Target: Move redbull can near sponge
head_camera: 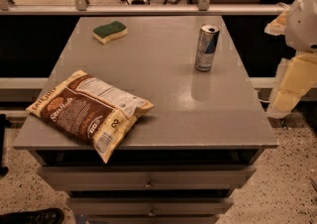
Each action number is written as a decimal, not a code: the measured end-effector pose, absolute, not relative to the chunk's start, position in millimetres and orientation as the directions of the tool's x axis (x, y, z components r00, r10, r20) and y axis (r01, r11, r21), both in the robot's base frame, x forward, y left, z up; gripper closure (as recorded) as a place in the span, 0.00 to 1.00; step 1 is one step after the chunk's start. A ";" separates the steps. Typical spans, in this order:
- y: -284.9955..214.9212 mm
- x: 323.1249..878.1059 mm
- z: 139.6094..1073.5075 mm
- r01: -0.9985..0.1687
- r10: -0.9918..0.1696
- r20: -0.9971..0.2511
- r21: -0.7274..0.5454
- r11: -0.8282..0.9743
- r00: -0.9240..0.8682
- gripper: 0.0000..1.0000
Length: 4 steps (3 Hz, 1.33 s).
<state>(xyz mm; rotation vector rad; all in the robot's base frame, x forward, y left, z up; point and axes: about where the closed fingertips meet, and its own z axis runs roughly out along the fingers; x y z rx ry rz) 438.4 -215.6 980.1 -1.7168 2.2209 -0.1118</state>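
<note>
Your arm (303, 17) comes in at the far right edge of the view. Only a rounded white housing (307, 5) shows at the top, cut off by the frame. Below it hang pale yellow blocky parts, stepping down and slightly leftward — that is your gripper (288, 94), sitting at mid-height on the right side. Another small yellowish piece juts out to the left of the white housing. The rest of your arm lies outside the view.

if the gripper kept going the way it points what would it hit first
Probably the floor, not the redbull can: the gripper at the right edge seems to point down beside the table, though depth is unclear.
</note>
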 end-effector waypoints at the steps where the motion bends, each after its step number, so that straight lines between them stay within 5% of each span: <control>1: -215.6 438.4 980.1 -0.927 -0.953 -0.211 -0.261 0.270 -0.219 0.00; 4: -240.0 566.1 913.6 -0.879 -0.867 -0.439 -0.282 0.383 -0.237 0.00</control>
